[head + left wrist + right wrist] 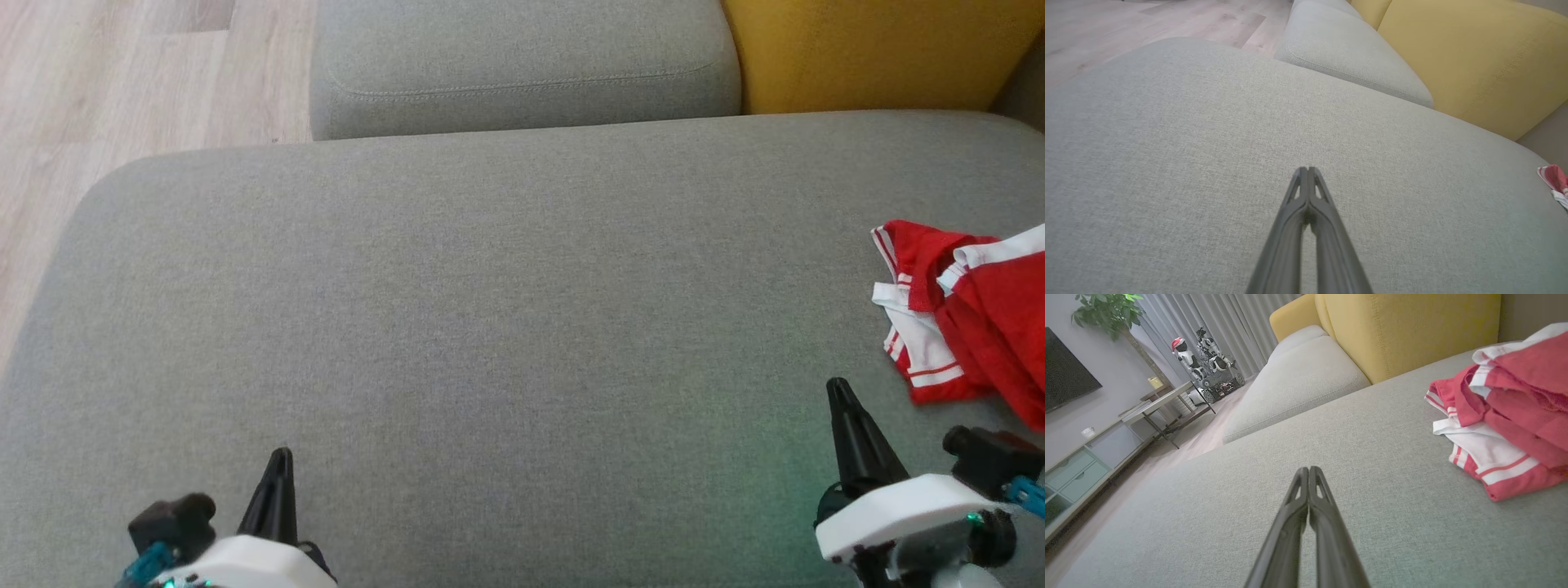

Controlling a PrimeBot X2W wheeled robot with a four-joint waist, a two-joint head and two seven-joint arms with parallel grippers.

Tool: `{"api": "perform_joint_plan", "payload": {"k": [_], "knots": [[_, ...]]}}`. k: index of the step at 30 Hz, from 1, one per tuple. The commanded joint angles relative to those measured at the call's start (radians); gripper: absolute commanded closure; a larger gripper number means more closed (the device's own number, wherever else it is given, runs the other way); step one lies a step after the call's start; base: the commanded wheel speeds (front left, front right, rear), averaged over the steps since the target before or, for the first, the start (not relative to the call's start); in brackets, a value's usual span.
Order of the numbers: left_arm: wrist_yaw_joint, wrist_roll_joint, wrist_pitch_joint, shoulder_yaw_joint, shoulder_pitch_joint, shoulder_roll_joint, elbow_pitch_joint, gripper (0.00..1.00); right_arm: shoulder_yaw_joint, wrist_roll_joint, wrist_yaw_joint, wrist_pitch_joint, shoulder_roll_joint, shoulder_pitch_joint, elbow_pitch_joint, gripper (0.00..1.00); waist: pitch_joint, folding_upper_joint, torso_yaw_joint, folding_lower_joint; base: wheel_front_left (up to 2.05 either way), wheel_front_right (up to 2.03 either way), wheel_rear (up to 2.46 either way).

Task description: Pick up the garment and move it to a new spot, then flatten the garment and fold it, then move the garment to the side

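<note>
**Both jaws clenched and bare, garment heaped at the seat's right edge**

The garment [980, 318], red with white bands and stripes, lies in a crumpled heap on the grey sofa seat [490, 310]. In the head view it sits at the far right of the seat and runs off the picture's right edge. Its folds are piled on one another, with a white striped part sticking out at the left of the heap.

The left jaws are clenched, their two dark fingers [1286, 237] pressed together at the tips and grasping nothing. They hang over bare grey fabric at the lower left of the head view, well apart from the garment.

The right jaws are clenched too, with their fingers [1286, 535] tip to tip and nothing between them. They point across the seat, and the garment lies near them, ahead and off to the right, not touching.

Behind the seat are a second grey cushion [522, 65] and a yellow cushion [882, 49]. A pale wooden floor [122, 82] shows to the left.
</note>
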Motion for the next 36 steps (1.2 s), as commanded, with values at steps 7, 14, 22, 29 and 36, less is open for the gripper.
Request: {"api": "perform_joint_plan", "payload": {"k": [7, 14, 22, 29, 36], "knots": [[-0.025, -0.096, 0.017, 0.042, -0.071, -0.002, -0.016, 1.0, -0.004, 0.106, 0.0, -0.004, -0.017, -0.06, -0.014, 1.0, 0.001, 0.0, 0.0, 0.0, 0.0, 0.0, 0.0], [-0.044, -0.176, 0.032, 0.061, -0.085, -0.007, -0.008, 1.0, -0.008, 0.19, 0.0, -0.003, -0.019, -0.072, -0.001, 1.0, 0.003, 0.0, -0.001, 0.0, 0.0, 0.0, 0.0], [-0.063, -0.255, 0.048, 0.081, -0.099, -0.014, 0.001, 1.0, -0.013, 0.274, 0.0, -0.002, -0.021, -0.083, 0.012, 1.0, 0.004, 0.0, -0.001, 0.0, 0.0, 0.0, 0.0], [-0.083, -0.334, 0.064, 0.101, -0.113, -0.02, 0.01, 1.0, -0.018, 0.357, 0.0, -0.001, -0.023, -0.095, 0.026, 1.0, 0.005, 0.0, -0.001, 0.0, 0.0, 0.0, 0.0], [-0.102, -0.412, 0.08, 0.122, -0.127, -0.027, 0.02, 1.0, -0.023, 0.441, 0.0, 0.001, -0.024, -0.106, 0.039, 1.0, 0.007, 0.0, -0.002, 0.0, 0.0, 0.0, 0.0]]}}
